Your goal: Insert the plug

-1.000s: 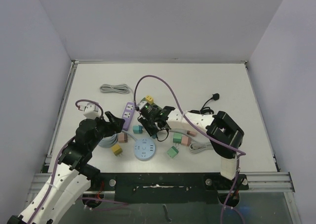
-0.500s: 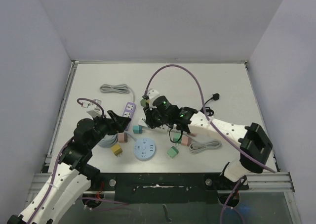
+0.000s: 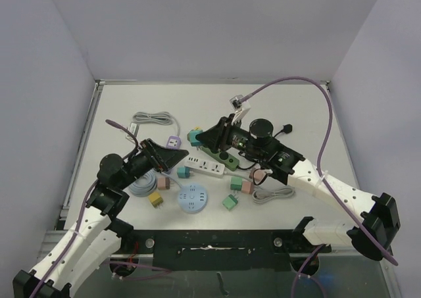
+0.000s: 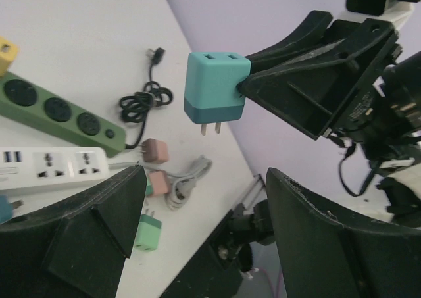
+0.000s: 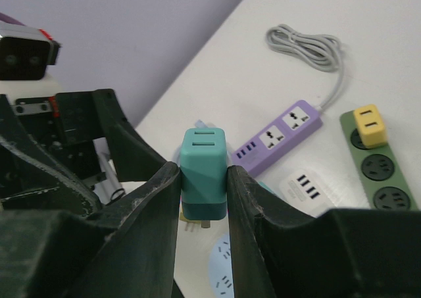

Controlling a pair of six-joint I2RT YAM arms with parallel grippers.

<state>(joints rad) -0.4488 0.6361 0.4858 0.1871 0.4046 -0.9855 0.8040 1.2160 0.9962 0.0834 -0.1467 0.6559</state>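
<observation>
My right gripper [image 3: 205, 138] is shut on a teal two-prong plug [image 3: 195, 137] and holds it in the air, prongs down, above the strips. The right wrist view shows the plug [image 5: 204, 172] pinched between both fingers [image 5: 150, 199]. A white power strip [image 3: 207, 166] lies below it, with a green strip [image 3: 222, 155] behind and a purple strip [image 3: 173, 142] to the left. My left gripper [image 3: 162, 156] is open and empty, facing the plug [image 4: 216, 95] from the left.
A round pale-blue socket [image 3: 193, 198], a yellow plug [image 3: 155, 198], a green plug [image 3: 230, 202] and pink plugs [image 3: 248, 187] lie near the front. A grey cable [image 3: 152, 118] lies at the back left. A black cable [image 3: 279, 131] lies at the right.
My right gripper has risen off the strips with the teal plug and its arm has swung out to the right. My left gripper has shifted slightly right and up.
</observation>
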